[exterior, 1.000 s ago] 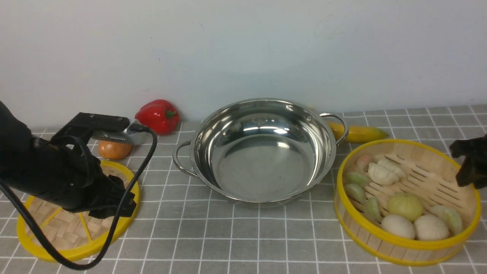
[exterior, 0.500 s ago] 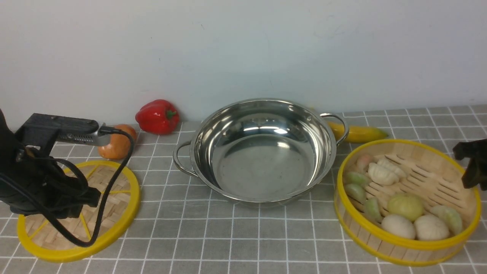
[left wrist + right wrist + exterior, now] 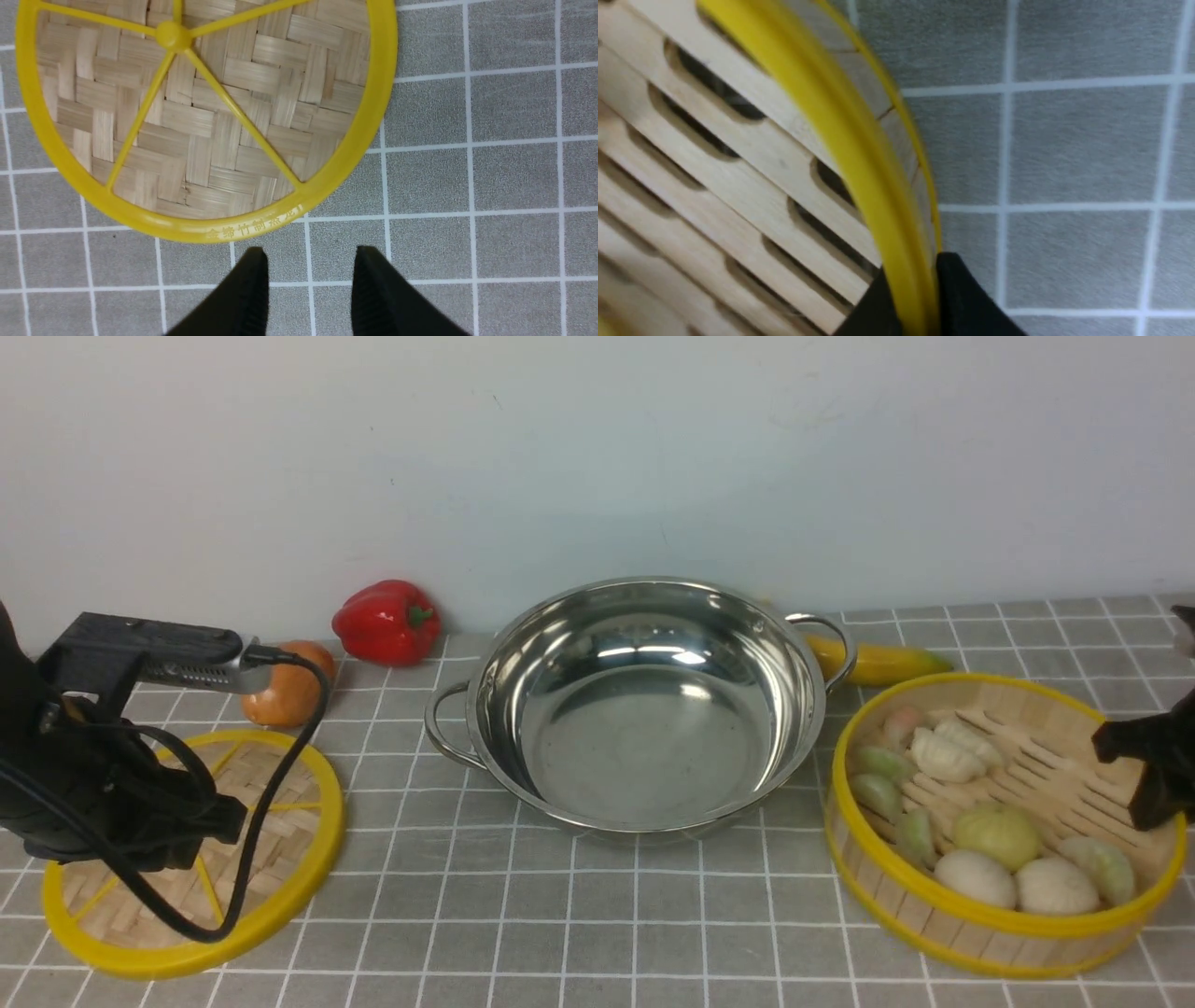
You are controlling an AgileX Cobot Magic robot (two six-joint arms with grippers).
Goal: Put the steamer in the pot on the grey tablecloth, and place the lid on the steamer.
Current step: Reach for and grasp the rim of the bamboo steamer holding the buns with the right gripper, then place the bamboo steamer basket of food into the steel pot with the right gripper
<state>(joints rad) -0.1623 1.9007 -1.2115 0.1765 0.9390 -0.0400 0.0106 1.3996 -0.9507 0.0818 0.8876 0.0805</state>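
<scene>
The right gripper [image 3: 920,284] is clamping the yellow top rim of the steamer [image 3: 794,154] at its right side, with one finger inside the wall and one outside. The steamer is standing at the right of the grey tablecloth [image 3: 653,915], apart from the pot [image 3: 644,709], and is carrying dumplings [image 3: 994,835]. The left gripper [image 3: 310,275] is hovering with its jaws apart, gripping nothing, just outside the rim of the lid [image 3: 210,126]. The lid is lying flat, left of the pot. Embossed Chinese characters [image 3: 254,226] are showing on the lid's rim, too faint to read.
</scene>
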